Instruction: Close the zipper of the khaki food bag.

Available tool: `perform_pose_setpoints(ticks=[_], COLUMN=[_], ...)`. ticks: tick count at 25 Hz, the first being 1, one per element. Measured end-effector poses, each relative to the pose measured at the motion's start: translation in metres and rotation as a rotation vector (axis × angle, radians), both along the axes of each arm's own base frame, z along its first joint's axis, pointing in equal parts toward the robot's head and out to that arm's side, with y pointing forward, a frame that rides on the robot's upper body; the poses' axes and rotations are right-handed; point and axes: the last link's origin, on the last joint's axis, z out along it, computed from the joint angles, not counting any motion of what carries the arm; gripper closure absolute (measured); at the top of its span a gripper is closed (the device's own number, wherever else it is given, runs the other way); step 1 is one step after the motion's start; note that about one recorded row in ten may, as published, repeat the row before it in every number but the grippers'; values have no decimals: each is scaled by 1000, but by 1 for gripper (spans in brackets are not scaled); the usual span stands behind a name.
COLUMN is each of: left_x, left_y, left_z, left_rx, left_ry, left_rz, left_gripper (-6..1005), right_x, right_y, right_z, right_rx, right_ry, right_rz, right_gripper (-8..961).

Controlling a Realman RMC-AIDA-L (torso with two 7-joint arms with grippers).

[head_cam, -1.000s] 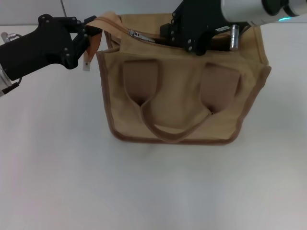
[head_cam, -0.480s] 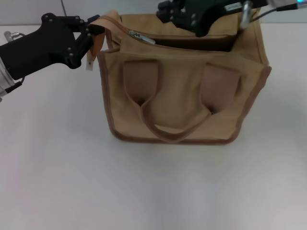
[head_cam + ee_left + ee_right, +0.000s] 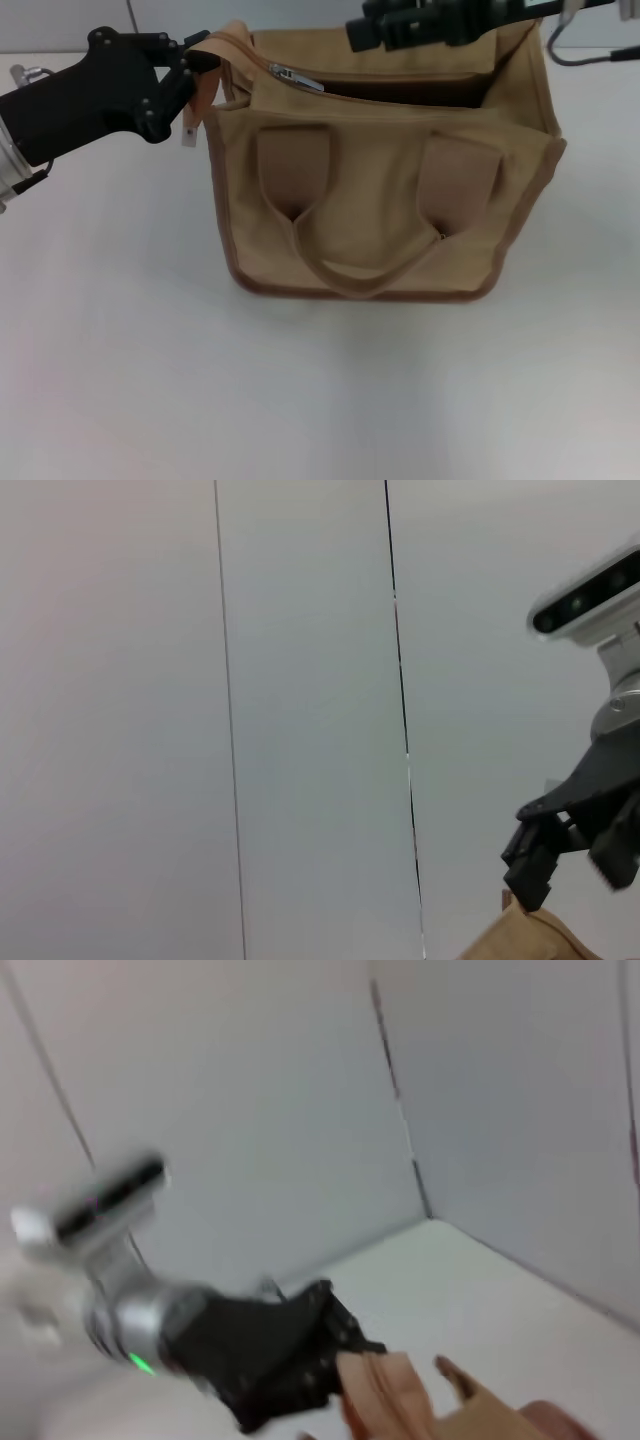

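Bag: the khaki food bag [image 3: 385, 190] stands upright on the white table [image 3: 320, 400], centre of the head view, its one looped handle facing the camera and its mouth gaping along the top.

Zipper: the zipper [image 3: 375, 78] runs along the near lip of the top; the silver pull tab [image 3: 292, 76] sits near the bag's eleven o'clock corner, so the track is nearly all undone.

Left gripper: the left gripper [image 3: 190, 78], at ten o'clock of the bag, is clenched on the tan strap end [image 3: 205, 75] at that corner, bracing the bag.

Right gripper: the right gripper [image 3: 420, 22] hangs above the back rim at twelve o'clock, clear of the pull tab; its fingers are parting.

Step in hand: by the look of it, bracing is done and the pull is not yet taken.

Next move: likely the right gripper must drop back into the bag's mouth at the right end while the left holds firm.
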Motion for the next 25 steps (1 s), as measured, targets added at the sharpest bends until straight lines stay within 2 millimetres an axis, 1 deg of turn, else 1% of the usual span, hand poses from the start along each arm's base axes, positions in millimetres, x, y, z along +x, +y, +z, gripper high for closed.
perform_pose_setpoints(ticks=[3, 5, 6, 8, 11, 13, 14, 17, 20, 25], left_x=[0, 1, 1, 1, 1, 1, 1, 1, 2, 3], left_y=[0, 0, 1, 1, 1, 1, 1, 0, 0, 1], left_z=[1, 1, 1, 1, 1, 1, 1, 1, 1, 1], left_rx=[2, 5, 5, 6, 8, 8, 8, 6, 7, 6], left_ry=[-4, -7, -8, -8, -9, -9, -9, -8, -6, -6], left_rz=[0, -1, -2, -2, -2, -2, -2, -5, -8, -18], left_gripper=[981, 981, 981, 981, 982, 982, 982, 982, 982, 981], right_x=[12, 21, 29, 32, 39, 41, 41, 36, 35, 26], right_y=[-2, -3, -4, -5, -5, -3, -3, 3, 5, 9], right_z=[-1, -4, -9, -10, -19, -26, -26, -34, -36, -47], right_rx=[-131, -191, -237, -254, -273, -275, -275, -262, -259, -282], right_ry=[113, 155, 173, 178, 193, 199, 199, 206, 206, 200], right_rz=[-150, -239, -318, -347, -414, -443, -443, -462, -465, -482], right_gripper=[620, 527, 481, 388, 368, 368, 368, 369, 369, 369])
